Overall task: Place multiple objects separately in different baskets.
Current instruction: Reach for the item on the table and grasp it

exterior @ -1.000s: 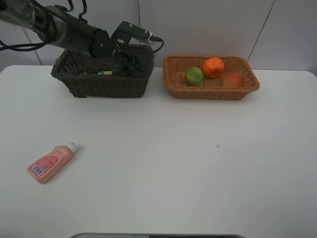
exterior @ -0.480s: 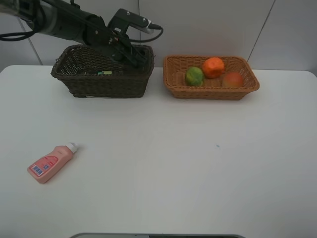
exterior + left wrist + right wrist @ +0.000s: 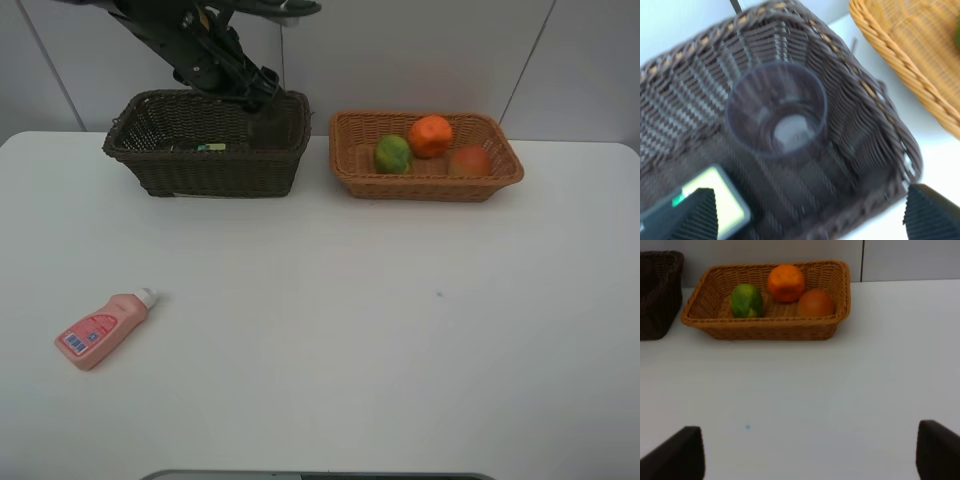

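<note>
My left gripper [image 3: 262,92] [image 3: 812,220] hangs open over the right end of the dark brown basket [image 3: 200,172] [image 3: 855,105], holding nothing. Below it a translucent mauve cup [image 3: 776,107] stands upright in the basket's corner. A dark bottle with a green-white label [image 3: 715,196] [image 3: 210,147] lies beside it. The light tan basket [image 3: 430,186] [image 3: 765,330] holds a tangerine [image 3: 431,135] [image 3: 786,282], a green-yellow fruit [image 3: 393,153] [image 3: 746,300] and a red-orange fruit [image 3: 469,160] [image 3: 815,302]. A pink white-capped bottle [image 3: 100,330] lies on the table at the front left. My right gripper [image 3: 807,455] is open and empty, facing the tan basket from a distance.
Both baskets stand side by side at the back of the white table [image 3: 350,330], near the wall. A small dark speck [image 3: 438,294] marks the tabletop. The right arm does not show in the exterior high view.
My left gripper opened, let go of the cup inside the dark basket and rose up and back out of it. The right gripper has not moved.
</note>
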{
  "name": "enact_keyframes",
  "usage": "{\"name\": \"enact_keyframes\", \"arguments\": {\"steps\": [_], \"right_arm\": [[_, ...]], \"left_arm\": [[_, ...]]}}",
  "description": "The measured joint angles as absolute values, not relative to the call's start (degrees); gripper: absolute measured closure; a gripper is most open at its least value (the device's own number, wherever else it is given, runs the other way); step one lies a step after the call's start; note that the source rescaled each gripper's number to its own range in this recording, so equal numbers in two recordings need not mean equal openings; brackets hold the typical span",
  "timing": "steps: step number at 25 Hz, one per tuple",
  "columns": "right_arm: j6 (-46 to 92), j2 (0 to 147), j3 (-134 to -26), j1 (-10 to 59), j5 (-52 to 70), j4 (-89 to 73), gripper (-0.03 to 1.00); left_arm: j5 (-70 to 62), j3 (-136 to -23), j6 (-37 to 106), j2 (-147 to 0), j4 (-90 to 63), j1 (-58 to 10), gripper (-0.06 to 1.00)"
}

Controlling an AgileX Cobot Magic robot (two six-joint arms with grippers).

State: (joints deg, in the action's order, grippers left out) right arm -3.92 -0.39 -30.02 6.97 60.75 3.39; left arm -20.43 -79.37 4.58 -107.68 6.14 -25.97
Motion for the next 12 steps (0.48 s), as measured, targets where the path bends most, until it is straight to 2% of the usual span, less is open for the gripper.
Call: {"name": "enact_keyframes", "arguments": {"steps": [4,12], "right_arm": [[-3.92,-0.39,-30.02,6.97,60.75,3.39,0.08],[-3.92,-0.39,-30.02,6.97,60.75,3.37,0.08]], "left_arm": [[-23.73,-71.62,3.28,-99.79,6.20,-26.35,-0.04],[-34.53,-57.44,-1.93,-89.15,6.20,-26.67,-0.05]]}}
